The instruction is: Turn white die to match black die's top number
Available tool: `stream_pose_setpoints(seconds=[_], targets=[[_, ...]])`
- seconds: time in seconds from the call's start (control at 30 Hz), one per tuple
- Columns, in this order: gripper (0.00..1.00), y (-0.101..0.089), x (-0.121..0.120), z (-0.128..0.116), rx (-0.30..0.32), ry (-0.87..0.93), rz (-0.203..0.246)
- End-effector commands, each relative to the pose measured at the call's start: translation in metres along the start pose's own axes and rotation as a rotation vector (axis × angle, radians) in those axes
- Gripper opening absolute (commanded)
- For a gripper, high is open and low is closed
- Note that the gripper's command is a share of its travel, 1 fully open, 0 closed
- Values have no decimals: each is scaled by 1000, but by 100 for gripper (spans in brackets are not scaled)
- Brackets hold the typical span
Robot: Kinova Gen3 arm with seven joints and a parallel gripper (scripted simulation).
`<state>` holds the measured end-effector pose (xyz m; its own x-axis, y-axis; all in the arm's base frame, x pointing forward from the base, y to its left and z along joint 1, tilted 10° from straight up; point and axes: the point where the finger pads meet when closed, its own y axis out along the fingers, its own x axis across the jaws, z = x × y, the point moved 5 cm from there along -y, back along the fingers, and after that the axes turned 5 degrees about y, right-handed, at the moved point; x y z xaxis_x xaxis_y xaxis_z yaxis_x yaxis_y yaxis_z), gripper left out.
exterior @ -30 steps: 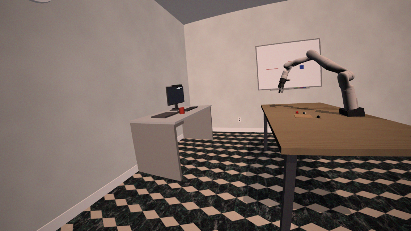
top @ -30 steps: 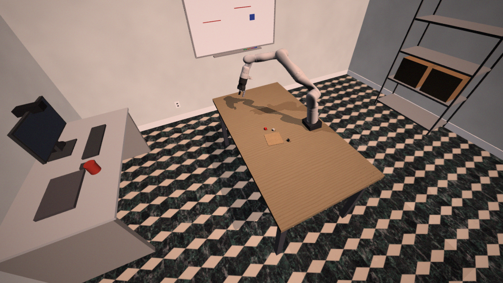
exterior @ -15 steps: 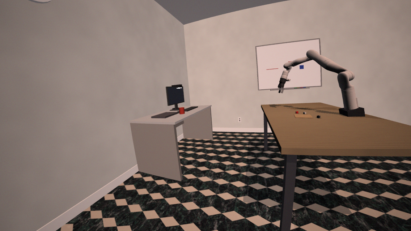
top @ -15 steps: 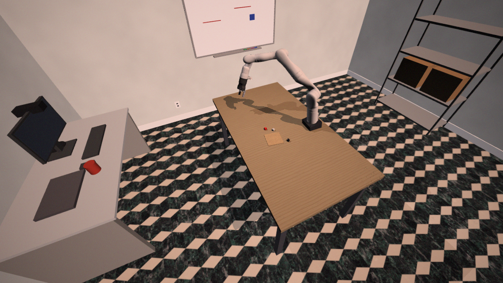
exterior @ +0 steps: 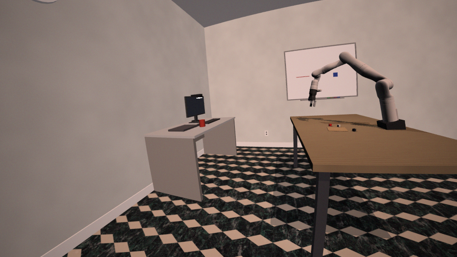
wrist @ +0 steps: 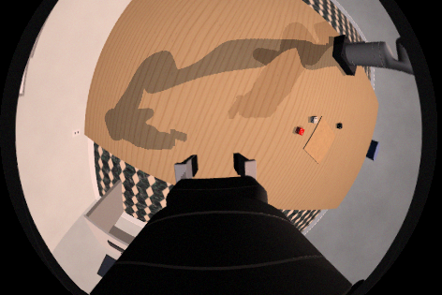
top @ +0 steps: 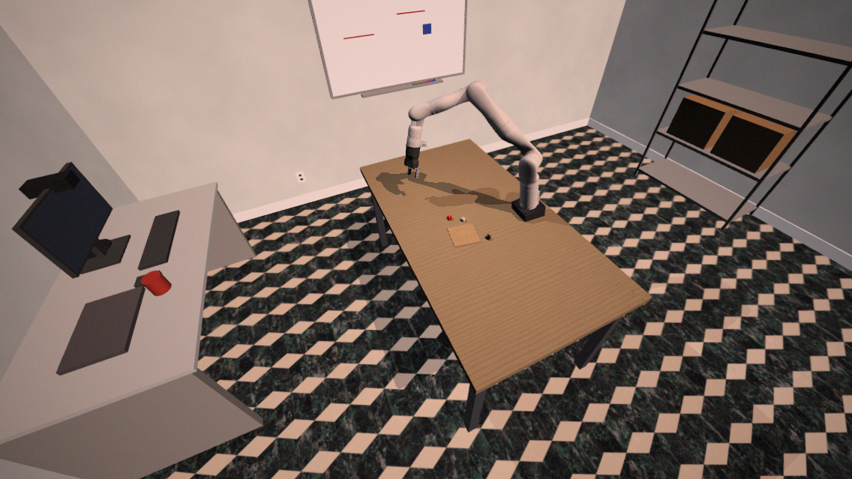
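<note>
The white die point(top: 463, 219) sits on the bare table just behind the tan mat point(top: 463, 235), off the mat. The red die point(top: 449, 217) lies to its left and the black die point(top: 487, 237) lies on the table right of the mat. The dice are too small to read their top faces. They also show in the wrist view: white die point(wrist: 315, 120), red die point(wrist: 300, 131), black die point(wrist: 339, 125), mat point(wrist: 321, 144). My gripper point(top: 413, 174) hangs open and empty well above the table's far left corner, far from the dice; it also shows in the exterior view point(exterior: 311, 103) and the wrist view point(wrist: 216, 166).
The arm's base point(top: 527, 208) stands on the table's right edge near the dice. A desk point(top: 106, 297) with a monitor, keyboard and red cup stands to the left. A shelf point(top: 747, 97) stands at the right wall. A whiteboard point(top: 384, 19) hangs behind the table.
</note>
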<state>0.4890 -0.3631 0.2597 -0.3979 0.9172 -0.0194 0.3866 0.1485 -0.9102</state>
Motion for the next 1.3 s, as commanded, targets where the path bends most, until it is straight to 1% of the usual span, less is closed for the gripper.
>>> stream_pose_setpoints(seconds=[0.0,0.03,0.07,0.1,0.17,0.2,0.27,0.3,0.4,0.47,0.53,0.6,0.7,0.77,0.87,1.27], targets=[[100,11,49,-29,43,-68,-20],[100,11,49,-29,43,-68,-20],[100,16,66,-34,64,-85,-24],[100,16,66,-34,64,-85,-24],[100,25,103,-43,105,-122,-30],[100,25,103,-43,105,-122,-30],[100,33,138,-48,144,-161,-31],[100,33,138,-48,144,-161,-31],[100,41,188,-49,193,-220,-27],[100,41,188,-49,193,-220,-27],[100,44,216,-47,220,-257,-22],[100,46,239,-43,240,-289,-17],[100,47,263,-38,261,-326,-9],[100,48,273,-35,269,-342,-6],[100,48,281,-32,275,-354,-3],[100,48,282,-32,276,-356,-3]])
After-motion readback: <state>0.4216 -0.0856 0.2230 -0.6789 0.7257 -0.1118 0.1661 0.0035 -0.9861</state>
